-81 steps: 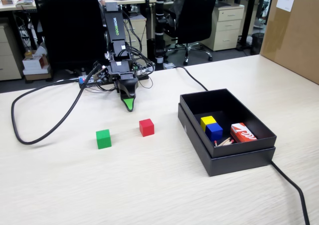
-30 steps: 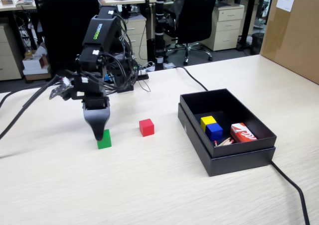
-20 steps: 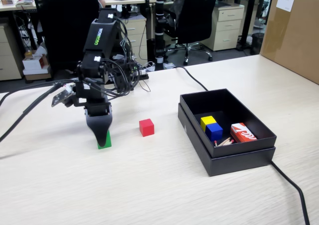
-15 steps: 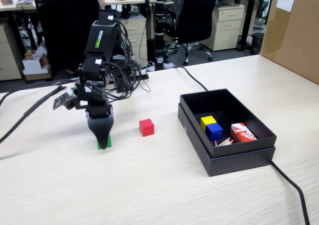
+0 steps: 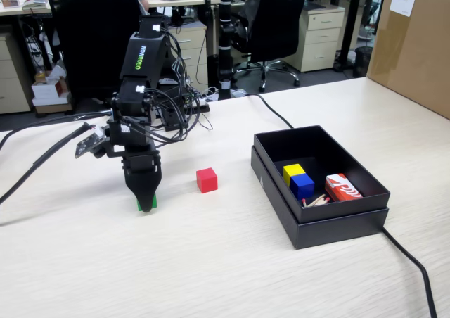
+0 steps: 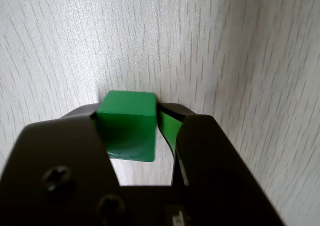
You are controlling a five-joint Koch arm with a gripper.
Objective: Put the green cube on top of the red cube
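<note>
The green cube (image 6: 127, 123) sits between my gripper's (image 6: 127, 110) two black jaws in the wrist view, with a jaw against each side. In the fixed view the gripper (image 5: 146, 200) points straight down at the table on the left. Only a sliver of the green cube (image 5: 147, 206) shows under its tip, at table level. The red cube (image 5: 207, 180) stands alone on the table, a short way to the right of the gripper in the fixed view. It is out of the wrist view.
A black open box (image 5: 330, 223) stands to the right and holds a yellow cube (image 5: 292, 170), a blue cube (image 5: 302, 185) and a red-and-white packet (image 5: 342, 188). A black cable (image 5: 415, 265) runs from the box. A cardboard box (image 5: 415, 43) stands at the far right.
</note>
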